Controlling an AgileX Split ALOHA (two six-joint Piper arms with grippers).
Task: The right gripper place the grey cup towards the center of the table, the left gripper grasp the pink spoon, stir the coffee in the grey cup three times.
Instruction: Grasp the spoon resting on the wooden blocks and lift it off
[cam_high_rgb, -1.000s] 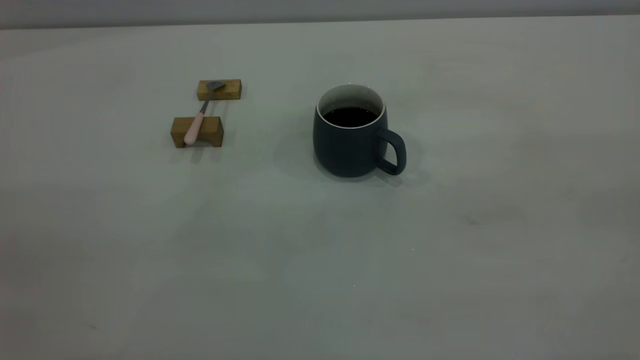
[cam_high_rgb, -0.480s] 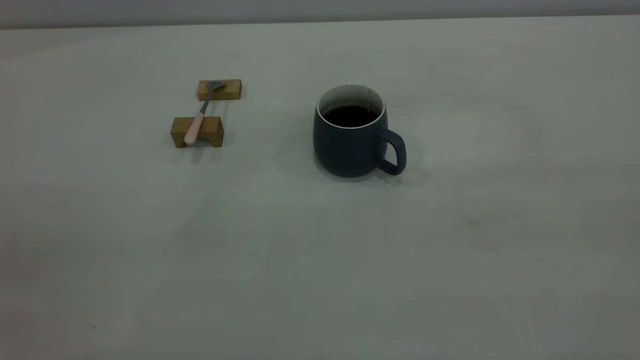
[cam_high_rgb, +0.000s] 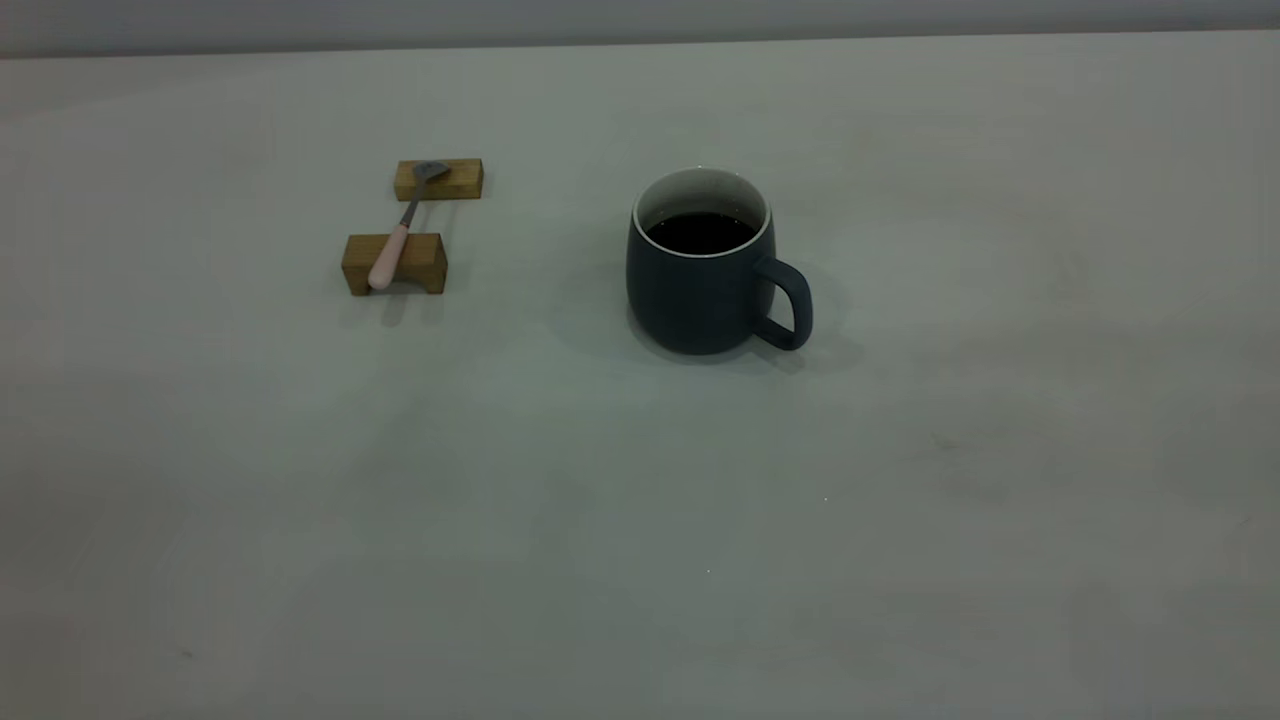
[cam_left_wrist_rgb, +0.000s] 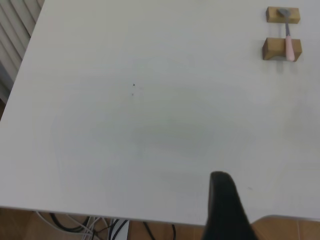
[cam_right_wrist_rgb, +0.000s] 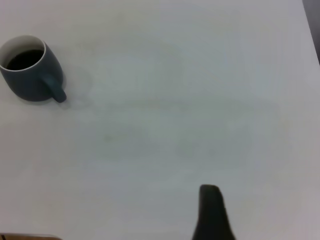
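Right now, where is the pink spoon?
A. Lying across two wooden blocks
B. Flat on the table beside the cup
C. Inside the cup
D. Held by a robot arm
A: the spoon lies across two wooden blocks, away from the cup, and no arm is near it.

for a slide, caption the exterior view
Grey cup of coffee stands on the table, pink spoon bridging two wooden blocks at left.

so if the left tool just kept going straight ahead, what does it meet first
Probably nothing but bare table. From its wrist view the left tool points across open surface; the pink spoon sits well off to one side, though depth is unclear.
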